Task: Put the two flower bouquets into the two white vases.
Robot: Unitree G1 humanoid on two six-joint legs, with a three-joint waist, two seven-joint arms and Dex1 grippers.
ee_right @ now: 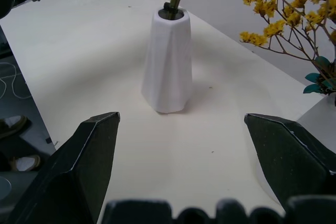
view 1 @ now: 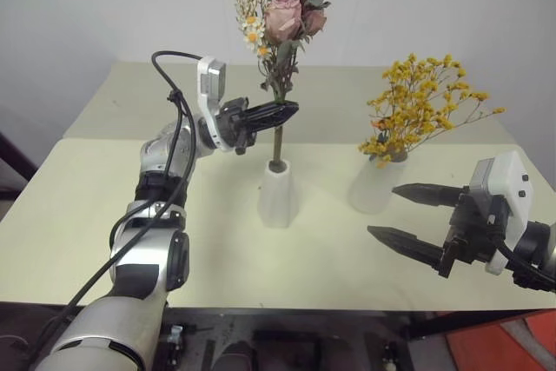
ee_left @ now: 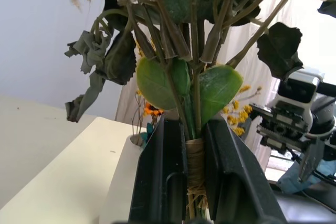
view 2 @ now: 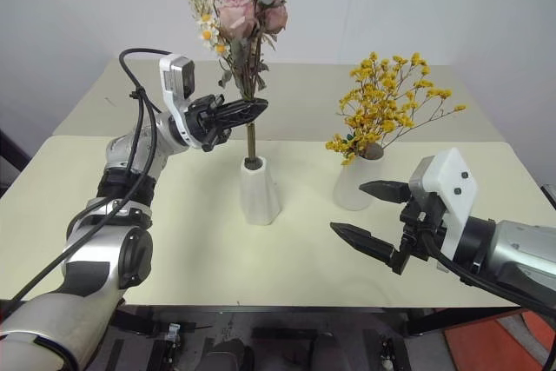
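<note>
Left gripper (view 1: 291, 111) is clamped on the dried rose bouquet (view 1: 280, 15), stems vertical, lower ends inside the narrow cone vase (view 1: 278, 193); right gripper (view 1: 404, 212) hangs spread apart nearby.

The left arm reaches up and forward, and its left gripper (view 1: 291, 110) is squeezed tight, pointing sideways. The right gripper (view 1: 401, 211) hangs low with its fingers spread wide.
</note>
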